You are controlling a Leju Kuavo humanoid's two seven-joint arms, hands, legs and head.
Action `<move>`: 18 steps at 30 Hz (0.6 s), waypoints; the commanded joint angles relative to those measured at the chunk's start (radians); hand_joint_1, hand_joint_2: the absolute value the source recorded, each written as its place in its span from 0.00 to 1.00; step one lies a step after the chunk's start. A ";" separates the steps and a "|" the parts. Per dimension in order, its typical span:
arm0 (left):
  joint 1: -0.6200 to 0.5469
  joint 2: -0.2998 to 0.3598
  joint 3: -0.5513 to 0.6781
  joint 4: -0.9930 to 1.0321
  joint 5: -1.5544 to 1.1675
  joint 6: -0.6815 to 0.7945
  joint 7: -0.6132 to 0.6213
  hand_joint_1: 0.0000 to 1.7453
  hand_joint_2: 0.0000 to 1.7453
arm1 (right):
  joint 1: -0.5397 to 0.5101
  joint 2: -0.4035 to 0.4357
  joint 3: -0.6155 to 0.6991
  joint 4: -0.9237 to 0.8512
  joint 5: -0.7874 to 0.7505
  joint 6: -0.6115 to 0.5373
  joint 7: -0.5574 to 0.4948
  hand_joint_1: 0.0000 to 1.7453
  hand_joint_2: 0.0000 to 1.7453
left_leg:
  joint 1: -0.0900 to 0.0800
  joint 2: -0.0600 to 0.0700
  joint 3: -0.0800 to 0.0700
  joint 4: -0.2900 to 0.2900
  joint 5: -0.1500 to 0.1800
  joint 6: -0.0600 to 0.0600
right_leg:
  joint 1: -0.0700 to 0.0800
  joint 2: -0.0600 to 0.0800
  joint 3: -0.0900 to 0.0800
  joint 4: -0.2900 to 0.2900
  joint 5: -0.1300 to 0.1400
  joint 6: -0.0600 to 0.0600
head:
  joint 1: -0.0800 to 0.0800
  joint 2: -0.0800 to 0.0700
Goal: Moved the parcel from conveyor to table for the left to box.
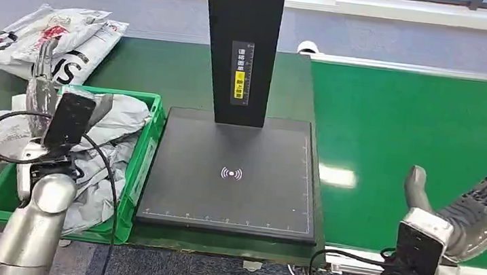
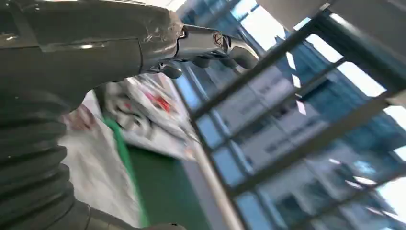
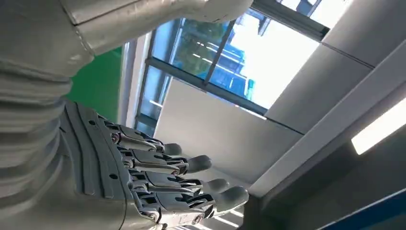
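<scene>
Parcels (image 1: 101, 129): we find grey crumpled poly mailers heaped in the green crate (image 1: 146, 161) at 9 o'clock, likely dropped there as boxed. More printed white mailers (image 1: 53, 39) lie on the table at 10 o'clock. We see none on the conveyor (image 1: 418, 135), a flat green belt at 3 o'clock.

Scanner pad (image 1: 233, 174): matte black slab at centre with a black post (image 1: 240, 41), placed between belt and crate.

Left hand (image 1: 41, 89): raised above the crate, fingers extended, holding nothing.

Right hand (image 1: 475, 210): spread wide, empty, poised over the belt's near edge, we judge awaiting the next parcel.
</scene>
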 commanded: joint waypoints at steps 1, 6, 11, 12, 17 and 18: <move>0.010 -0.020 -0.142 -0.110 0.045 0.004 -0.001 0.00 1.00 | 0.003 -0.032 0.028 0.019 -0.014 0.003 -0.013 0.00 1.00 | 0.001 -0.001 0.001 0.000 0.000 0.000 | 0.001 -0.002 0.002 -0.001 -0.001 0.000 | 0.000 0.000; 0.008 -0.017 -0.140 -0.104 0.049 0.008 -0.002 0.00 1.00 | 0.002 -0.033 0.028 0.019 -0.015 0.003 -0.013 0.00 1.00 | 0.000 -0.001 0.001 -0.001 0.000 0.000 | 0.000 -0.002 0.002 -0.001 -0.001 0.000 | 0.000 0.000; 0.079 -0.112 -0.410 -0.137 0.452 -0.091 -0.160 0.00 1.00 | -0.005 -0.094 0.256 0.146 -0.131 0.003 0.036 0.00 1.00 | 0.000 0.000 0.004 -0.002 0.000 0.001 | 0.001 -0.002 0.005 -0.004 0.000 0.001 | 0.000 0.000; 0.079 -0.112 -0.410 -0.137 0.452 -0.091 -0.160 0.00 1.00 | -0.005 -0.094 0.256 0.146 -0.131 0.003 0.036 0.00 1.00 | 0.000 -0.001 0.005 -0.003 0.000 0.001 | 0.001 -0.003 0.007 -0.005 0.000 0.001 | 0.000 0.000; 0.124 -0.131 -0.441 -0.011 0.547 -0.102 -0.200 0.00 1.00 | 0.034 -0.122 0.372 0.191 -0.202 0.038 0.077 0.00 1.00 | 0.000 0.001 0.008 -0.006 -0.001 0.002 | 0.000 -0.001 0.009 -0.007 0.000 0.000 | 0.000 0.000; 0.139 -0.145 -0.430 0.011 0.571 -0.098 -0.210 0.00 1.00 | 0.044 -0.120 0.385 0.201 -0.218 0.050 0.086 0.00 1.00 | 0.000 0.000 0.006 -0.004 -0.001 0.001 | -0.002 -0.001 0.007 -0.004 -0.001 0.000 | 0.000 0.000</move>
